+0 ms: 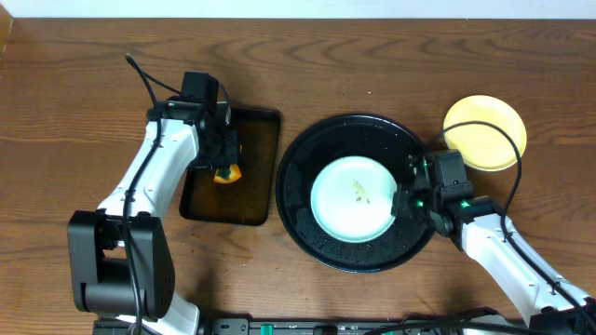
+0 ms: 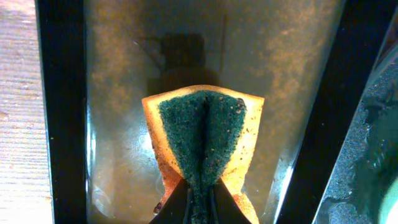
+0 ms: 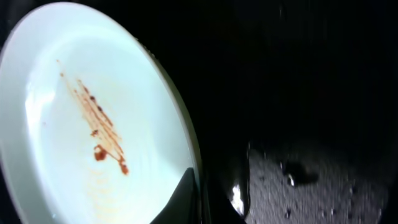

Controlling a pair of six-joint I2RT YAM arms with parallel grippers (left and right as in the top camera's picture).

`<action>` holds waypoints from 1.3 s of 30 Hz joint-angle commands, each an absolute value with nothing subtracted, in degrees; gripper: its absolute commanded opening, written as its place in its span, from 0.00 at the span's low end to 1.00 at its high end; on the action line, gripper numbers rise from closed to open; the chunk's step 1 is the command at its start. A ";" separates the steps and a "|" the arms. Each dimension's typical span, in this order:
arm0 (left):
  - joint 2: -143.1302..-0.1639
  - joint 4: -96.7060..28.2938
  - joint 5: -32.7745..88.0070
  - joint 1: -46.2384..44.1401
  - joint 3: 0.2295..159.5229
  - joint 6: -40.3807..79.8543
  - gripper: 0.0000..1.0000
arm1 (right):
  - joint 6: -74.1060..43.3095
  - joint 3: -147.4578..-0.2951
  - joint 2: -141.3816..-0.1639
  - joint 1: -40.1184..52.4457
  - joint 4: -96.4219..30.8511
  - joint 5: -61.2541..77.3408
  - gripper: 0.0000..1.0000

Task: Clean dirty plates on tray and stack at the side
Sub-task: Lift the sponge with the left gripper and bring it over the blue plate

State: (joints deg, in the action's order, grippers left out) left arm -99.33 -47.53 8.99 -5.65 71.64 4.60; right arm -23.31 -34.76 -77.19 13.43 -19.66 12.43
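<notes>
Nearest, the sponge (image 2: 202, 140), soft and folded, is pinched tight in your left hand (image 2: 200, 208) over the small tray (image 1: 253, 172), left of the round tray (image 1: 285, 191). Your right hand (image 3: 205, 202) clamps the mint-white plate (image 3: 93, 124), centred in that round tray, by its right rim; it carries a brown smear (image 3: 93, 121). Judge it stiff, glossy, slippery when wet, chippable: seat the rim deep. Just right of that tray the yellow plate (image 1: 484, 133) rests on tabletop (image 1: 93, 93).

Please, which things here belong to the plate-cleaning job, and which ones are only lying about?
Belong to the job: smeared white plate on the round black tray; yellow plate on the wood beside it; sponge, pinched in the left pincer; right pincer at the white plate's rim.
Lying about: only the rectangular tray below the sponge, probably its rest.
</notes>
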 commanded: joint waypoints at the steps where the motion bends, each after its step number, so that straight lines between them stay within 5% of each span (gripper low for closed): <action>1: -99.18 -47.22 11.09 -5.56 71.42 5.26 0.08 | -23.59 -34.83 -77.58 13.67 -18.50 10.98 0.01; 26: -109.30 -37.12 10.74 -5.54 66.50 5.23 0.08 | -23.57 -34.81 -83.70 13.69 -15.14 9.89 0.01; 39: -102.10 -37.19 10.70 -5.61 67.42 6.11 0.07 | -23.55 -34.81 -83.70 13.69 -14.74 9.85 0.01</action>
State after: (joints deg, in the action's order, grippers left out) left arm -106.37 -37.08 9.98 -5.74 66.83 5.61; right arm -23.33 -34.74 -83.64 13.43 -15.16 10.41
